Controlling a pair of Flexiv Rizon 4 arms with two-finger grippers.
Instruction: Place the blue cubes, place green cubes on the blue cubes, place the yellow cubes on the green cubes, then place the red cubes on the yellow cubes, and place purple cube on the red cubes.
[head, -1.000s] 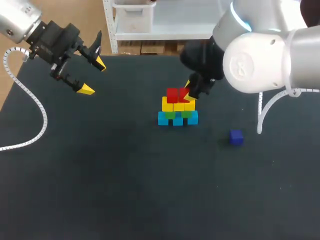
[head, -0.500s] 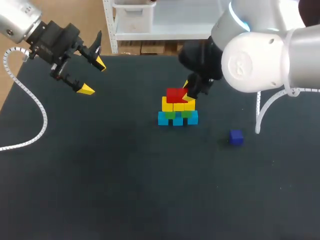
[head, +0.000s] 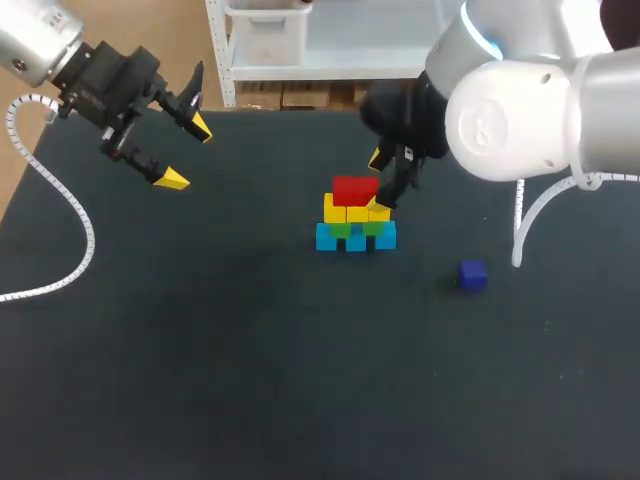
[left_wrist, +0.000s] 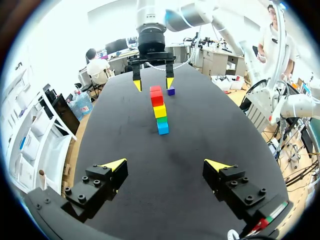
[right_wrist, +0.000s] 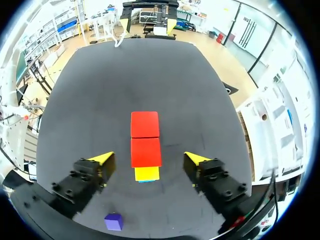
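Observation:
The stack stands mid-table: blue cubes (head: 356, 240) at the bottom, green cubes (head: 357, 228) on them, then yellow cubes (head: 340, 211), with two red cubes (head: 354, 188) side by side on top. My right gripper (head: 378, 182) is open at the right end of the red row. In the right wrist view its fingers straddle the nearer red cube (right_wrist: 146, 151) without touching it. The purple cube (head: 472, 274) lies alone on the table to the right. My left gripper (head: 183, 152) hangs open and empty above the far left of the table.
The black table (head: 250, 350) is bare around the stack apart from the purple cube (right_wrist: 114, 221). A white coiled cable (head: 70, 215) trails from my left arm over the table's left edge. The left wrist view shows the stack (left_wrist: 159, 107) ahead, with my right gripper (left_wrist: 153, 83) beyond it.
My right gripper has opened and let go of the second red cube, which now rests on the yellow cubes beside the first. The left arm has not moved.

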